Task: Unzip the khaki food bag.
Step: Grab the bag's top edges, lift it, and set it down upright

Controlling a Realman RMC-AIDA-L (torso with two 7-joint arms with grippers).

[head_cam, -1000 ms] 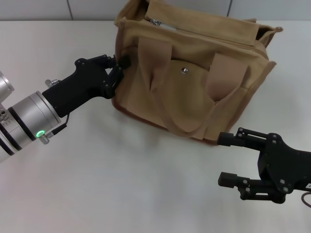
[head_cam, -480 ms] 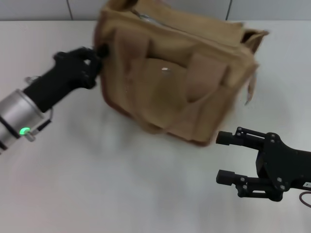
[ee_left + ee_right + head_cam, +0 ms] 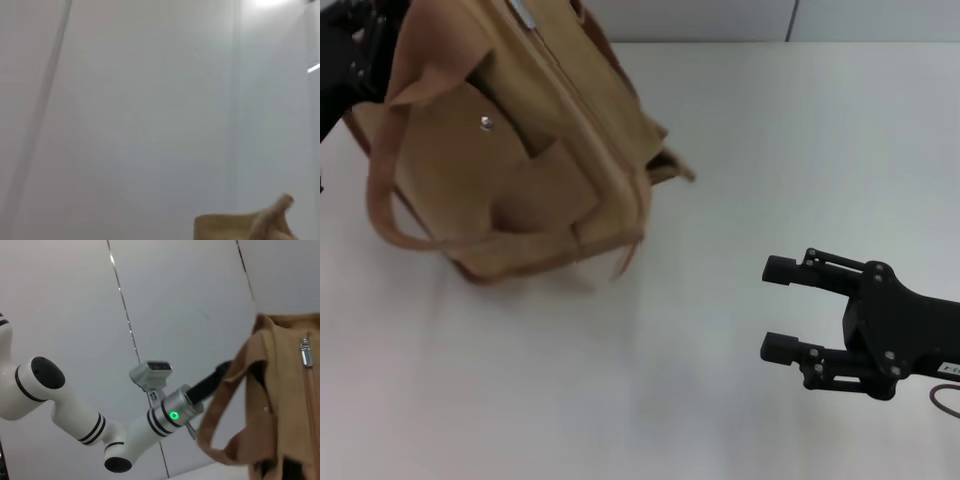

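Left gripper (image 3: pixel 360 50), black, sits at the far-left edge of the head view, against the end panel of the boxy tan canvas food bag (image 3: pixel 510 160) — its fingers are closed on the fabric. Bag is tipped, snap pocket facing the robot, long axis and silver zipper (image 3: pixel 306 352) running up and down. Right gripper (image 3: pixel 782 310), fingers apart, holding nothing, hovers well right of the bag — the left arm is nearer.

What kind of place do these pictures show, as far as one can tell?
Probably a robot test bench or lab: a plain white table, pale panelled walls, and only the khaki food bag set between the left gripper and right gripper.
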